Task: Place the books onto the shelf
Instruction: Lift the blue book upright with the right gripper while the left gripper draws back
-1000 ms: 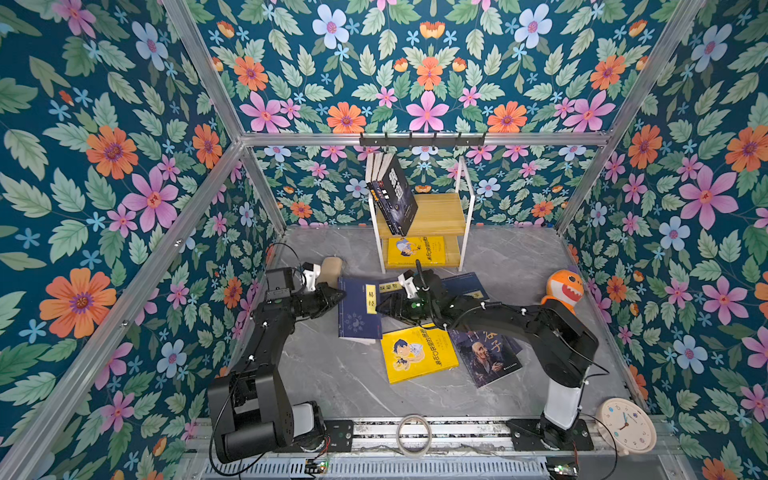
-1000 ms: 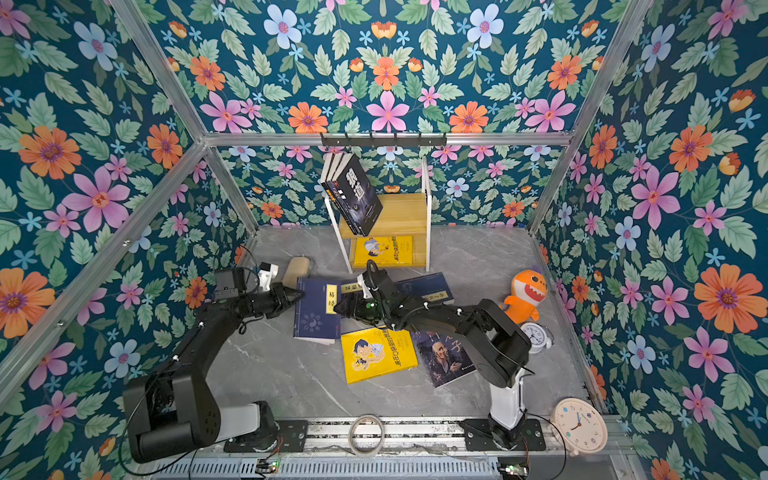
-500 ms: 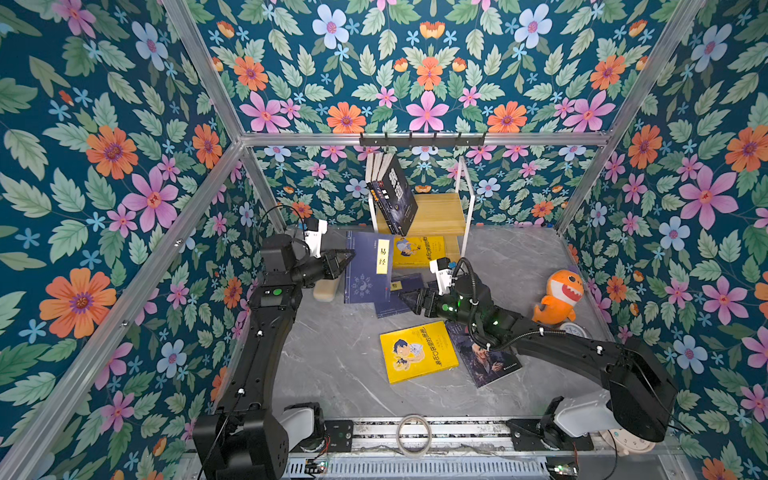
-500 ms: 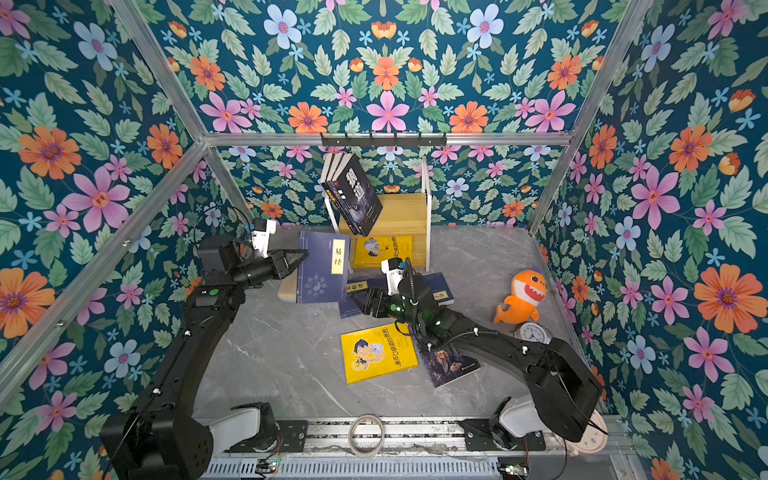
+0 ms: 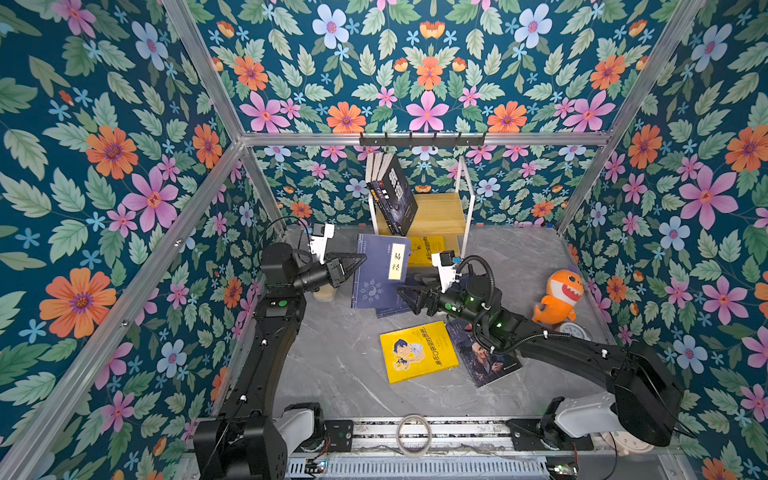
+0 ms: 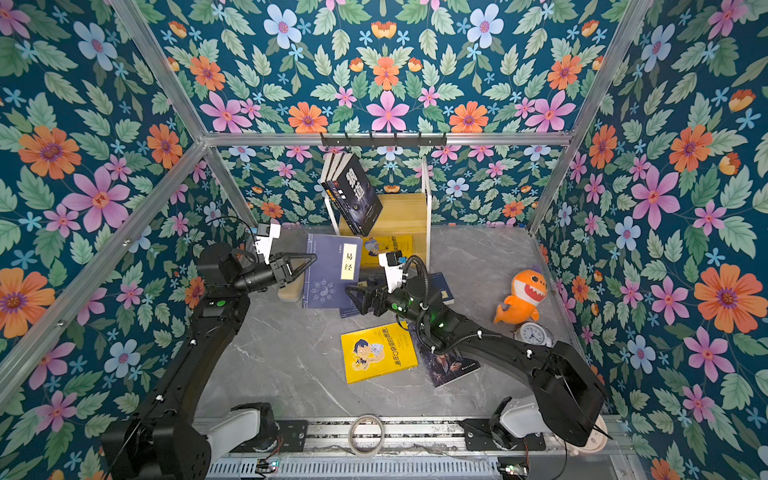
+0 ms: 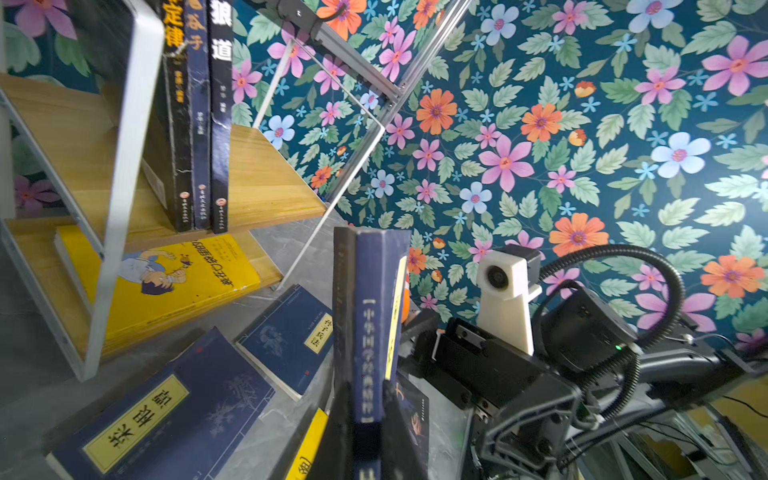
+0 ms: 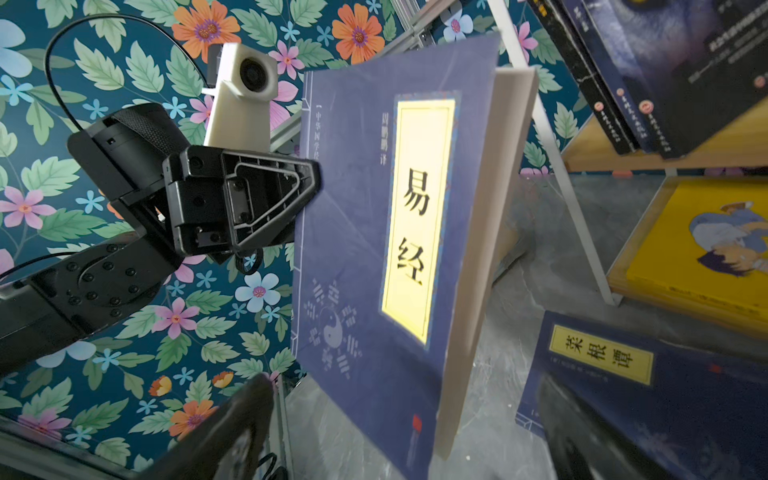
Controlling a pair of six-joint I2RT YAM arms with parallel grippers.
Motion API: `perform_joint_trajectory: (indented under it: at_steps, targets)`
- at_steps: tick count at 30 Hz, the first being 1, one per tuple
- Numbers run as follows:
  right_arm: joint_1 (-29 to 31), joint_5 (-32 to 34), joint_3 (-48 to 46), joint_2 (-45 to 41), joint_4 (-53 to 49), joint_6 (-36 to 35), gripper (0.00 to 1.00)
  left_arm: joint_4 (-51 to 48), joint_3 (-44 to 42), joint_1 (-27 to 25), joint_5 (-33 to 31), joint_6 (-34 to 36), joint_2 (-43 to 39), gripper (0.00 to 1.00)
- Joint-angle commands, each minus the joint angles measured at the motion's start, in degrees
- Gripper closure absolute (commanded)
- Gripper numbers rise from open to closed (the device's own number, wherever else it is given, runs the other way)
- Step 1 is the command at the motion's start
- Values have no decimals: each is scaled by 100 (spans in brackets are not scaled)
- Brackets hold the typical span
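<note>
My left gripper (image 5: 359, 259) (image 7: 368, 415) is shut on the spine edge of a navy book (image 5: 376, 274) (image 8: 374, 249) with a yellow label, holding it upright in the air before the shelf (image 5: 440, 214). My right gripper (image 5: 405, 295) (image 8: 405, 384) is open just below the book's lower corner, its fingers wide apart and off the cover. Three dark books (image 5: 395, 195) lean on the shelf's top board and a yellow one (image 5: 428, 249) lies on the lower board. On the floor lie a yellow book (image 5: 417, 351), a dark portrait book (image 5: 484, 357) and navy ones (image 7: 286, 336).
An orange shark plush (image 5: 559, 297) and a small clock (image 5: 575, 332) sit at the right wall. A beige block (image 5: 324, 293) lies under the left gripper. A tape roll (image 5: 412, 434) rests on the front rail. The black hook rail (image 5: 422, 139) hangs above the shelf.
The navy book has gone from being held low above the floor to upright higher in the air, lifted by my left gripper toward the shelf. My right gripper has opened and drawn back from it.
</note>
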Motion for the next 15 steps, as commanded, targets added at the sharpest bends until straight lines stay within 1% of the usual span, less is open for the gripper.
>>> perform_joint_trajectory:
  at_steps: [1, 5, 8, 10, 11, 12, 14, 15]
  targets:
    - [-180, -494, 83, 234, 823, -223, 3, 978, -120, 34, 519, -450, -42, 100]
    - [-494, -1398, 153, 661, 1531, 157, 5, 1834, -405, 54, 649, -987, -138, 100]
    - [-657, -1747, 304, 1027, 1863, 452, 11, 2867, -687, 77, 647, -1709, -137, 100]
    - [-699, -2052, 399, 1235, 2156, 656, 16, 2954, -712, 89, 637, -1769, -156, 100]
    - [-706, -2259, 452, 1337, 2492, 672, 18, 2923, -735, 88, 622, -1732, -169, 100]
    - [-703, -2407, 528, 1570, 2631, 720, 21, 2922, -755, 85, 611, -1715, -178, 100]
    - [-708, -2695, 719, 1854, 2871, 920, 29, 2931, -780, 89, 593, -1699, -150, 100]
    - [-708, -2824, 806, 1973, 3001, 1032, 36, 2910, -776, 89, 573, -1689, -131, 100]
